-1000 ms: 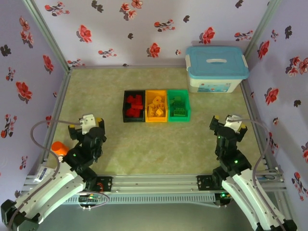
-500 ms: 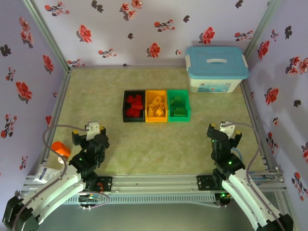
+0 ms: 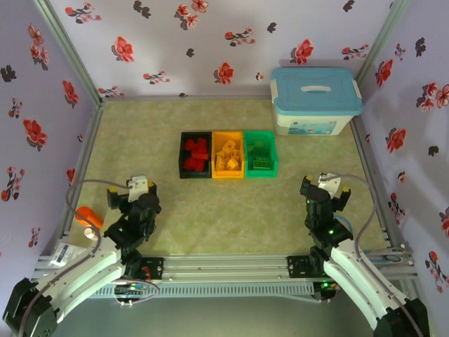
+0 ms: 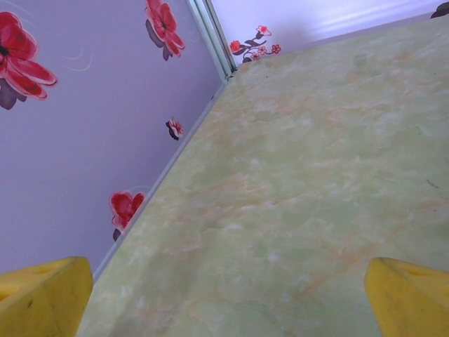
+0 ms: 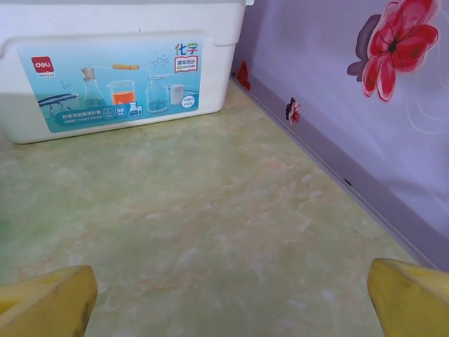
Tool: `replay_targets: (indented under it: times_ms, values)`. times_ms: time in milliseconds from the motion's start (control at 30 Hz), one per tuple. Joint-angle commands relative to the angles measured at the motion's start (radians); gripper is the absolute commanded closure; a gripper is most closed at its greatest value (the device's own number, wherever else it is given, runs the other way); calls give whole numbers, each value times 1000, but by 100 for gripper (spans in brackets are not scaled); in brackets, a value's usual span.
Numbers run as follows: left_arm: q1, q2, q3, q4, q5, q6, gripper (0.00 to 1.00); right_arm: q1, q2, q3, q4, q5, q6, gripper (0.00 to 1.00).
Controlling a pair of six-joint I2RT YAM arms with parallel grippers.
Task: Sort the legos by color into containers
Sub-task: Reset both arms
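Top external: on the mid-tabletop [image 3: 210, 207], red legos [image 3: 196, 153] lie in the black bin [image 3: 195, 174], yellow legos [image 3: 229, 157] in the yellow bin [image 3: 228, 175], and green legos [image 3: 260, 156] in the green bin [image 3: 261, 173]. The left fingers [image 4: 42, 295] and right fingers [image 5: 49, 302] are spread wide, holding nothing.

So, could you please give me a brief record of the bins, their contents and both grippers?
black bin: red legos inside
yellow-orange bin: yellow legos inside
green bin: green legos inside
left gripper: open, holding nothing
right gripper: open, holding nothing
white box with light-blue lid: far right corner
orange cylinder: near left edge
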Motion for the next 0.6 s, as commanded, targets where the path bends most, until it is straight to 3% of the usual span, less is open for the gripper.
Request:
replay_targets:
  times_ms: [0, 267, 567]
  values:
    - [13, 10, -3, 58, -20, 15, 0, 2, 33, -15, 109, 50, -27, 1]
    - [26, 17, -3, 63, -19, 12, 0, 3, 98, -49, 284, 55, -92, 1]
    - [78, 31, -30, 183, 21, 63, 0, 0, 89, -81, 359, 58, -109, 0]
